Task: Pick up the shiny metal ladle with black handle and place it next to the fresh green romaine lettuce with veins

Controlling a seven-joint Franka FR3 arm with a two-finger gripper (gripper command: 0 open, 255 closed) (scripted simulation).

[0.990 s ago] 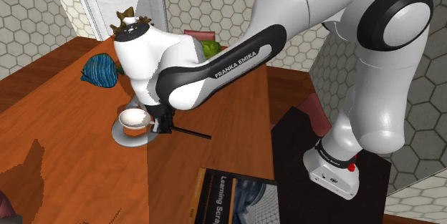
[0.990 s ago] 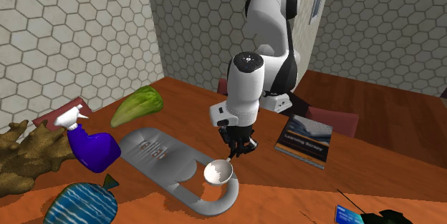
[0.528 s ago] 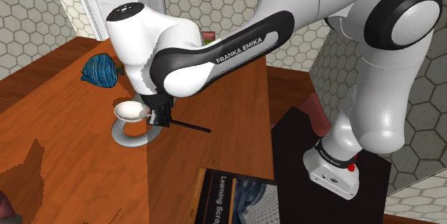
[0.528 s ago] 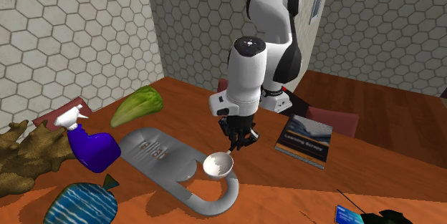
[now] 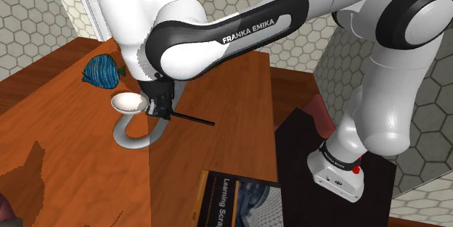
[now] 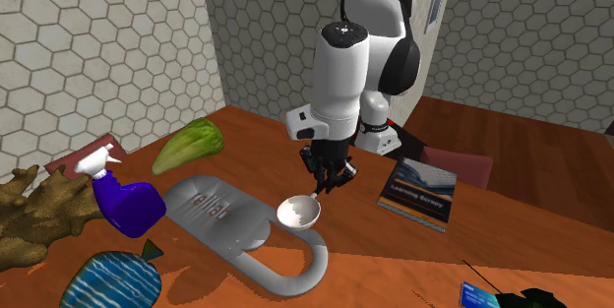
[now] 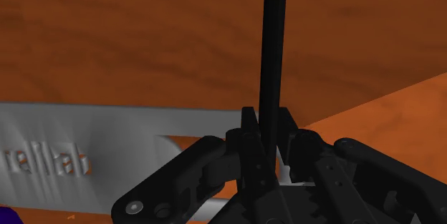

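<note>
The black gripper (image 5: 162,111) clasps the ladle (image 5: 128,103) by its thin dark handle, its pale bowl above a grey looped object (image 5: 131,140) on the brown table (image 5: 72,164).

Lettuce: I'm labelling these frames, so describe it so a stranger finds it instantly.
On the brown wooden table, look toward the hexagon-tiled wall at the second exterior view's left. The lettuce lies there, beyond the blue spray bottle: the only pale green, pointed leafy wedge.

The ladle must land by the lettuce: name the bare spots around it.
Bare table lies between the lettuce and the arm's base, on the leaf's right in the second exterior view. Toward the camera it is crowded: the blue spray bottle and the grey flat tool sit close. The end effector grips the ladle.
</note>
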